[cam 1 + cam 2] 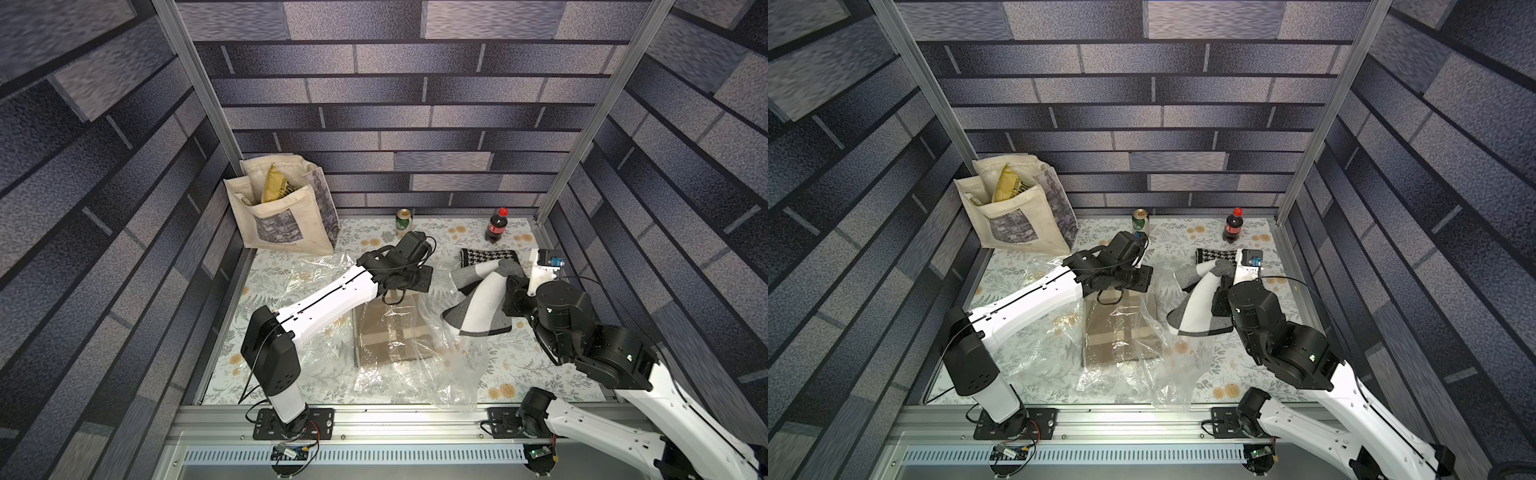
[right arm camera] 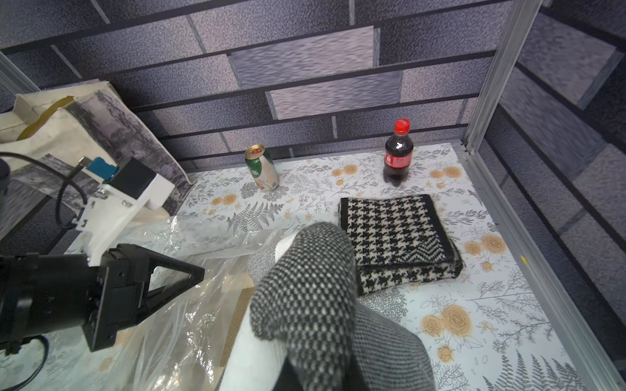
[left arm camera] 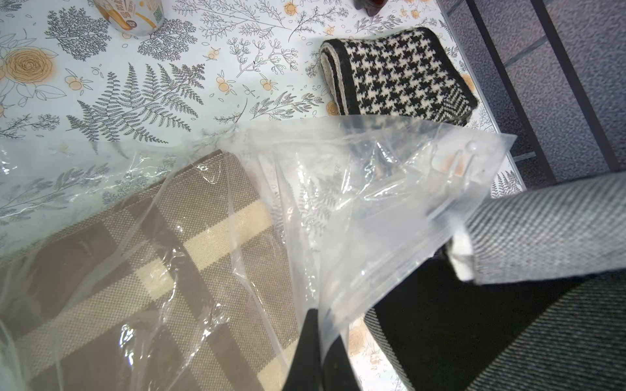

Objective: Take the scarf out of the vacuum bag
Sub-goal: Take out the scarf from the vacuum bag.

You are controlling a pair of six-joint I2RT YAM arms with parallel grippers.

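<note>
– The grey scarf (image 1: 478, 307), where is it?

– Up off the table on the right, a soft woven roll of grey twill with a broad white band and a black stripe. The right gripper (image 1: 512, 282) is clamped on its upper end, buried in the cloth. The lower hem fans out on the table at the edge of the plastic; whether it is clear of the bag's mouth, I cannot tell.

– And the vacuum bag (image 1: 453, 374)?

– Clear, glossy film, badly crinkled, sprawled across the middle of the table. The left gripper (image 3: 320, 348) pinches a fold of it, black fingers (image 3: 305, 345) closed with the film between them. Inside lies a plaid scarf (image 1: 390, 332), brown with cream bars, folded flat and square.

– Anything else in cloth?

– A houndstooth scarf (image 1: 488, 257), thick black-and-cream knit, folded on the table beyond the grey one, just in front of a cola bottle (image 1: 496, 226) with a red cap.

– The surface?

– A white tablecloth (image 1: 561, 365) printed with grey ferns and orange flowers. A green and gold can (image 1: 404, 222) stands by the back wall, and a cream canvas tote bag (image 1: 286, 216) slumps in the far left corner with a yellow packet (image 1: 276, 187) poking out.

– The room?

– Walls papered in grey-blue brick, aluminium posts at the corners.
</note>
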